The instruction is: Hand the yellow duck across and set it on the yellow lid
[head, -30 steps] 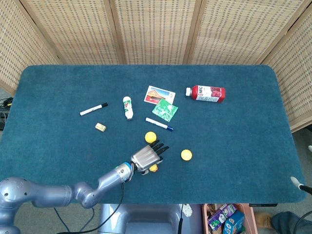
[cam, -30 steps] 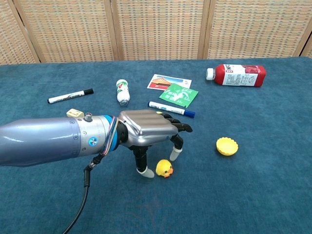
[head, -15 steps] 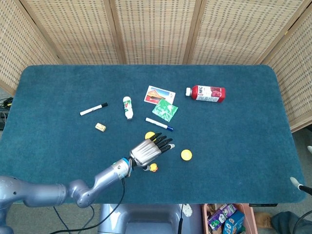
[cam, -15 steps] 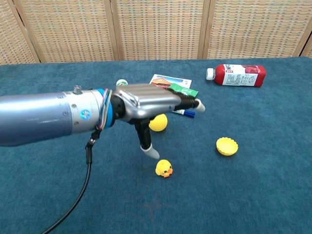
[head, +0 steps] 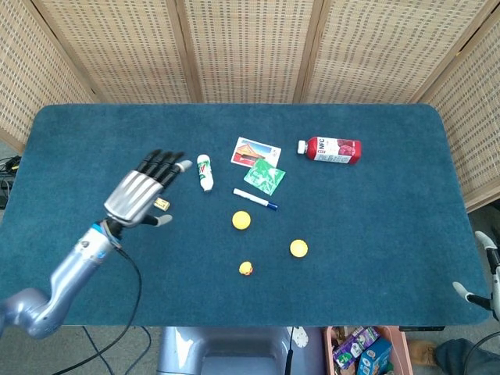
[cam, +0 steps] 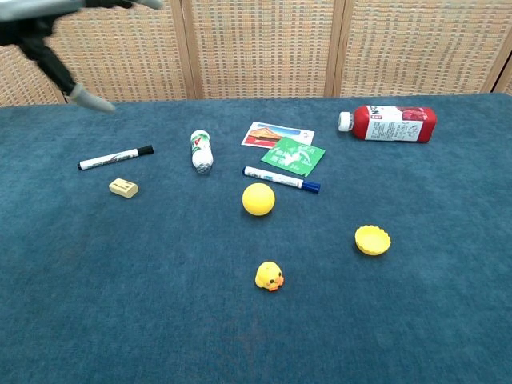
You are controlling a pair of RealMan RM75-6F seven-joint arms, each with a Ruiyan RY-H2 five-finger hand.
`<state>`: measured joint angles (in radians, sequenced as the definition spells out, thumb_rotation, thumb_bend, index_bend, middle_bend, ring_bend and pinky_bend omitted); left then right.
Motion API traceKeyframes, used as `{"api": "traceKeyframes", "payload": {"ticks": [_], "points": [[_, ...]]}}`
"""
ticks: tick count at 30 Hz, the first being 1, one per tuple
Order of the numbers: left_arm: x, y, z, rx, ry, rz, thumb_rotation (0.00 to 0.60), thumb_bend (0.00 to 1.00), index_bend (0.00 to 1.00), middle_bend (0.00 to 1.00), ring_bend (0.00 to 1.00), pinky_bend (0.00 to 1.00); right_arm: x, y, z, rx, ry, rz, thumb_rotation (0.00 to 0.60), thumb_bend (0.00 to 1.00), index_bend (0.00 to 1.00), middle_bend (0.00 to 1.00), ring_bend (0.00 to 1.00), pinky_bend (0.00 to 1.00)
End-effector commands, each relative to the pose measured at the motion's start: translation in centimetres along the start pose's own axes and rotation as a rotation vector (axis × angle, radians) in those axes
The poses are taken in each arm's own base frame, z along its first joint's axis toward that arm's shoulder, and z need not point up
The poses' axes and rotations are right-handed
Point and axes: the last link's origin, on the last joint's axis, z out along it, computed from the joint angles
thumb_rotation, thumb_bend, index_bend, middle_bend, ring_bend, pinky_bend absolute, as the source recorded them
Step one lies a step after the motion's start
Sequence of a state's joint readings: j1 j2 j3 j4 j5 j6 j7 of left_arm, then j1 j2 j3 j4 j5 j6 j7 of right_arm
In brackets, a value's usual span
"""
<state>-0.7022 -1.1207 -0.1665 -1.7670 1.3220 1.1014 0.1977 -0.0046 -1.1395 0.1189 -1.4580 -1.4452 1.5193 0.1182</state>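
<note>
The yellow duck sits upright on the blue counter, free of any hand. All positions below are given relative to the duck. The yellow lid lies to the right of the duck and slightly farther from the robot, apart from it and with nothing on it. A yellow ball rests directly beyond the duck, near it but not touching. Beyond the ball lies a blue-capped marker, then a green packet overlapping a picture card. A red juice bottle lies on its side far beyond and to the right of the duck. A small white bottle lies beyond and to the left. A black-capped marker and a small tan eraser lie farther left. The left hand is raised above the counter well to the left of the duck, above the eraser; its fingers are spread apart and extended, and it holds nothing. In the chest view only a fingertip and part of this hand appear at the upper left corner. The right hand shows only as a small part at the counter's near right edge, far to the right of the duck; its fingers are open.
</note>
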Motion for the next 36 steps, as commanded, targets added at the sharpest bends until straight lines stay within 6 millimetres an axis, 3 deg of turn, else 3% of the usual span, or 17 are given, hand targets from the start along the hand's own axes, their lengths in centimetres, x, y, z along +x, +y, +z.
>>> {"api": "traceKeyframes", "payload": {"ticks": [1,5,9,11,15,21,28,36], "points": [[1.3,-4.9,-6.7,0.222,0.035,-0.03,0.6,0.0,0.0,0.0,0.0,0.0,-0.6,-1.7,1.0,0.117,-0.031,-0.003,0.6,0.0,0.0,0.0,0.0,0.0],[1.7,-7.7,-11.6,0.39,0.057,-0.069,0.6,0.0,0.0,0.0,0.0,0.0,-1.2,-5.4,2.8,0.325,-0.098,-0.037,0.6,0.0,0.0,0.0,0.0,0.0],[1.3,-8.9,-14.2,0.473,0.082,-0.138,0.6,0.0,0.0,0.0,0.0,0.0,-1.3,-9.5,4.5,0.505,-0.116,-0.078,0.6,0.0,0.01,0.0,0.0,0.0],[0.9,-9.3,-15.1,0.489,0.074,-0.143,0.6,0.0,0.0,0.0,0.0,0.0,-1.5,-12.5,5.4,0.622,-0.117,-0.109,0.6,0.0,0.03,0.0,0.0,0.0],[0.8,-9.7,-15.7,0.487,0.073,-0.14,0.6,0.0,0.0,0.0,0.0,0.0,-2.8,-19.1,7.0,0.836,-0.196,-0.144,0.6,0.0,0.13,0.0,0.0,0.0],[1.2,-10.1,-16.3,0.494,0.096,-0.141,0.6,0.0,0.0,0.0,0.0,0.0,-5.5,-25.6,8.2,0.951,-0.339,-0.113,0.6,0.05,0.19,0.0,0.0,0.0],[1.0,-10.1,-16.4,0.486,0.085,-0.13,0.6,0.0,0.0,0.0,0.0,0.0,-9.5,-30.8,7.9,0.982,-0.464,-0.056,0.6,0.12,0.28,0.0,0.0,0.0],[0.8,-9.9,-16.4,0.478,0.075,-0.134,0.6,0.0,0.0,0.0,0.0,0.0,-11.9,-35.0,7.2,1.014,-0.472,-0.043,0.6,0.2,0.3,0.0,0.0,0.0]]}}
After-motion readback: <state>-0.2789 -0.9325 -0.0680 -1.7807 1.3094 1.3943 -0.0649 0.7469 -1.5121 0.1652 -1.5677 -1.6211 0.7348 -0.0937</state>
